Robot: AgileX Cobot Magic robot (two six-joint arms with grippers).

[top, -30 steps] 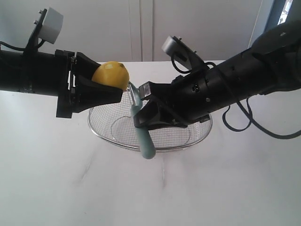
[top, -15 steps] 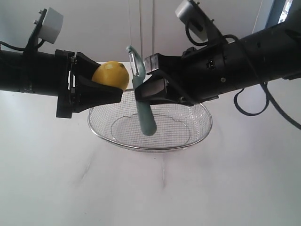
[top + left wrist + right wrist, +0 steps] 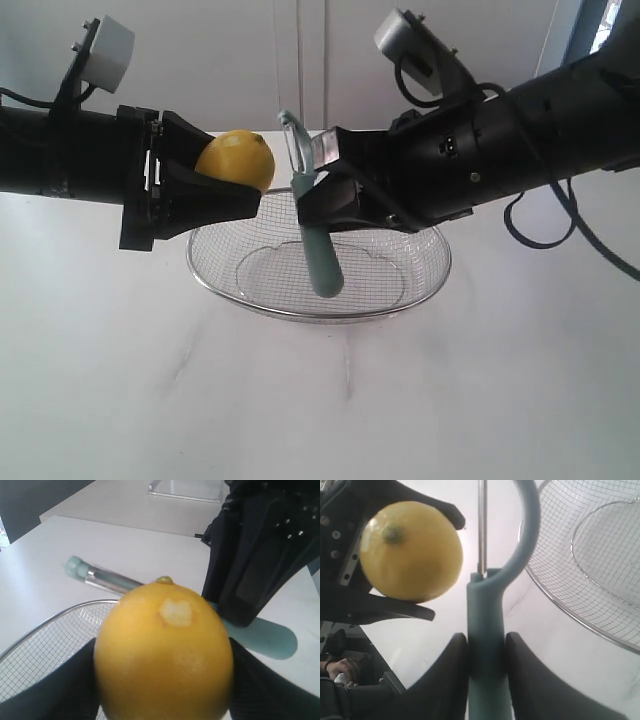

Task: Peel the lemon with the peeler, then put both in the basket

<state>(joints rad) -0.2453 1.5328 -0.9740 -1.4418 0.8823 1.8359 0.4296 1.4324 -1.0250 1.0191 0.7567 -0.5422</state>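
Observation:
My left gripper (image 3: 215, 180) is shut on the yellow lemon (image 3: 236, 160), held in the air over the left rim of the wire basket (image 3: 425, 285). The lemon (image 3: 164, 652) shows a small pale shine near its nub. My right gripper (image 3: 318, 200) is shut on the teal peeler (image 3: 320, 250), which hangs nearly upright with its bladed head up, just right of the lemon. In the right wrist view both fingers clamp the peeler's handle (image 3: 487, 645), and the lemon (image 3: 410, 550) sits beside the head. The basket (image 3: 600, 555) lies below.
The basket stands on a white table (image 3: 300, 400). Both black arms reach in over it from either side. A clear tray (image 3: 185, 489) lies at the table's far part in the left wrist view. A wall is behind.
My right gripper lifted the peeler a little higher beside the lemon, then settled slightly lower and to the right. The left gripper and lemon held still.

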